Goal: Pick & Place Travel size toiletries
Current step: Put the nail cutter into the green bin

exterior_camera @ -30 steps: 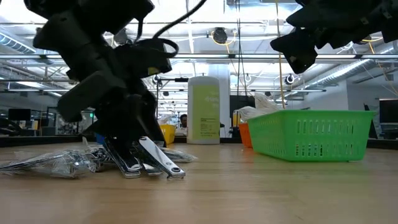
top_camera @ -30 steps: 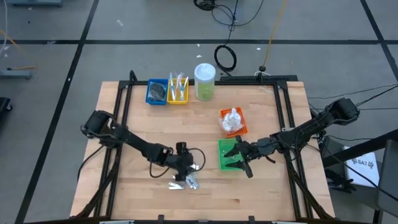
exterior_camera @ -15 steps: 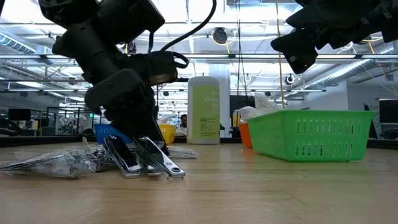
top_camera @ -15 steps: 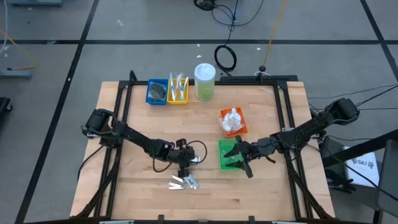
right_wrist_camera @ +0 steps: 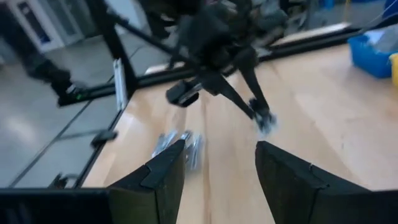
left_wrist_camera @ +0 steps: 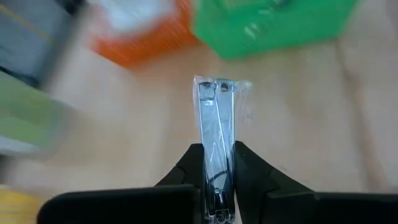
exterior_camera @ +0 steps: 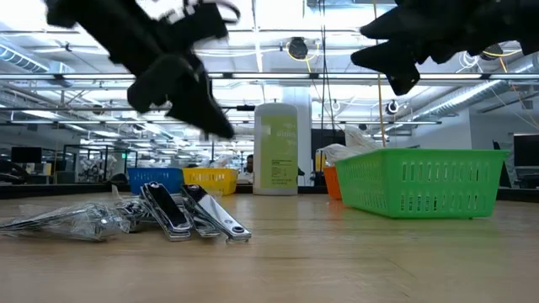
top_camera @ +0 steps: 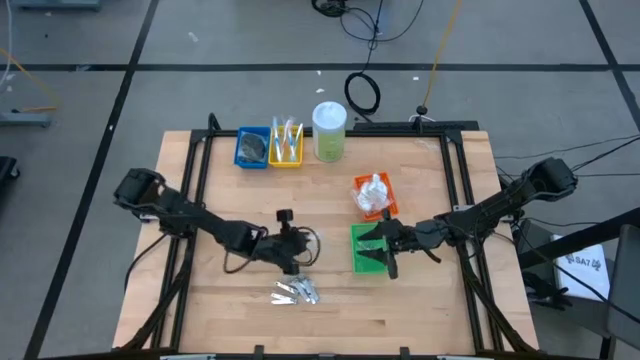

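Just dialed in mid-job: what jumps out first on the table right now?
The left hand is raised off the wood near the table's middle, shut on a wrapped nail clipper. Just in front of it, a small heap of silvery clippers lies on the bare table. The right hand hangs open over the green tray, with the orange tray just behind.

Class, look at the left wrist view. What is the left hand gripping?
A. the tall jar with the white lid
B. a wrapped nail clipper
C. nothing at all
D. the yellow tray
B: the left hand is shut on a silvery nail clipper in clear wrap, above the table.
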